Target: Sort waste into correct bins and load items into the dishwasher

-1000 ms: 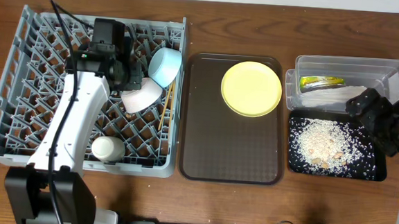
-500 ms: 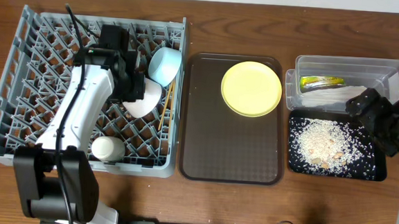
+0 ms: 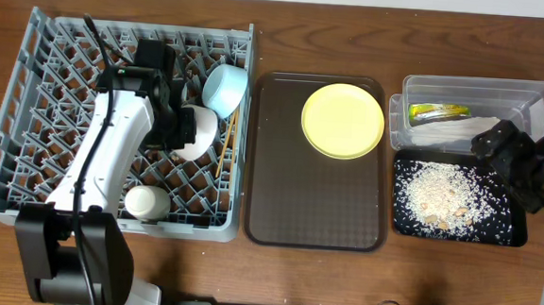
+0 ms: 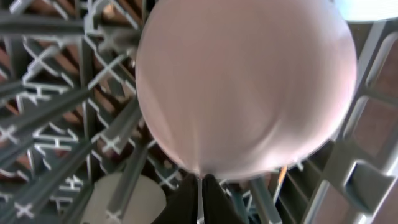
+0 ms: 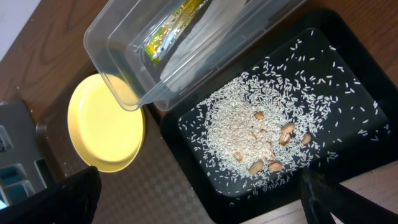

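My left gripper [image 3: 177, 131] is shut on the rim of the white bowl [image 3: 196, 134], which it holds on its side among the tines of the grey dish rack [image 3: 29, 109]. In the left wrist view the bowl [image 4: 242, 87] fills the frame, with my left gripper [image 4: 200, 186] pinched at its lower edge. The light blue bowl [image 3: 224, 90] and the chopsticks [image 3: 226, 142] lie in the rack beside it. The yellow plate [image 3: 342, 120] sits on the brown tray. My right gripper [image 3: 510, 167] is open and empty above the black tray [image 3: 409, 227], which holds rice crumbs [image 3: 440, 193].
The clear tub [image 3: 475, 89] holds the green-and-yellow wrapper [image 3: 437, 112] and white tissue [image 3: 458, 132]. The brown serving tray [image 3: 307, 197] lies between the rack and the bins. A small white round cup [image 3: 146, 202] stands at the rack's front. The right wrist view shows the plate [image 5: 106, 127] and crumbs [image 5: 261, 134].
My left arm has shifted slightly toward the rack's front with the white bowl in its grip, and the bowl has settled a little lower among the tines. The right arm has not moved.
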Controlling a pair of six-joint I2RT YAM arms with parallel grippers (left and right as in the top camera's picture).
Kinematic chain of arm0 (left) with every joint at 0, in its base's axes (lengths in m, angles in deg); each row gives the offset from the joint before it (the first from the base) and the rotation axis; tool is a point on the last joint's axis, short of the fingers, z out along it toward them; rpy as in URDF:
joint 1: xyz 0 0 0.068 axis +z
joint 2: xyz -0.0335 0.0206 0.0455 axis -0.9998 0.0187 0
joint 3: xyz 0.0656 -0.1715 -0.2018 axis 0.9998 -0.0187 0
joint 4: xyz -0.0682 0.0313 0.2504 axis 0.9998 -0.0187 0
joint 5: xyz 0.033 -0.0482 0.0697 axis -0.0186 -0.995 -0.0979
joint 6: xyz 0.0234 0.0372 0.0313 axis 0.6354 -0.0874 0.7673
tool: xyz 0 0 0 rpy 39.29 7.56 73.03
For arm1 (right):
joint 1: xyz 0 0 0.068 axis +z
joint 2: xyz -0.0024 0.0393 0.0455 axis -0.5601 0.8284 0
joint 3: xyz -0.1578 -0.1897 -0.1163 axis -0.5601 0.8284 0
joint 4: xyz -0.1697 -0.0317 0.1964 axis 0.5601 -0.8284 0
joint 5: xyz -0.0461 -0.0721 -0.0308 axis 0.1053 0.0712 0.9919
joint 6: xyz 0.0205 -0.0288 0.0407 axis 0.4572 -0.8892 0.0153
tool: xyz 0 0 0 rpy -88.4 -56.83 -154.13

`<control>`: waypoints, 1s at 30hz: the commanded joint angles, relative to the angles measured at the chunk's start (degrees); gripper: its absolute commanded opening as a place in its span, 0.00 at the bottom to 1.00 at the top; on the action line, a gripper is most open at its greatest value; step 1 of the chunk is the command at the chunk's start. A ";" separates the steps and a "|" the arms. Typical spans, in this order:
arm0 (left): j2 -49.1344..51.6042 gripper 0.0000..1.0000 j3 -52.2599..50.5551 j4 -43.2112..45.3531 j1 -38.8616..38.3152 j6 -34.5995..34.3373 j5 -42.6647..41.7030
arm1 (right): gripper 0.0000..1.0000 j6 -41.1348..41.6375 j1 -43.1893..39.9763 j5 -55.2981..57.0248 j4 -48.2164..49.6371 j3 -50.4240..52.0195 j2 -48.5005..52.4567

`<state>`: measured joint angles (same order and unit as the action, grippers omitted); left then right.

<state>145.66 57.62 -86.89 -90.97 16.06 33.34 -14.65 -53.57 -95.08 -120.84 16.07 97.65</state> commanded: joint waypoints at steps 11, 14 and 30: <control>-8.63 0.47 3.65 10.91 -9.70 -5.75 -10.03 | 0.99 0.57 -0.68 -0.09 -0.09 0.00 -0.68; -6.40 0.58 3.65 18.67 -15.41 -7.17 -9.60 | 0.99 0.57 -0.68 -0.09 -0.09 0.00 -0.68; 19.61 0.66 3.65 39.52 -23.50 -18.91 -13.14 | 0.99 0.57 -0.68 -0.09 -0.09 0.00 -0.68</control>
<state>163.84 60.86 -48.33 -114.53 0.59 23.27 -14.65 -53.57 -95.08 -120.84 16.07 97.65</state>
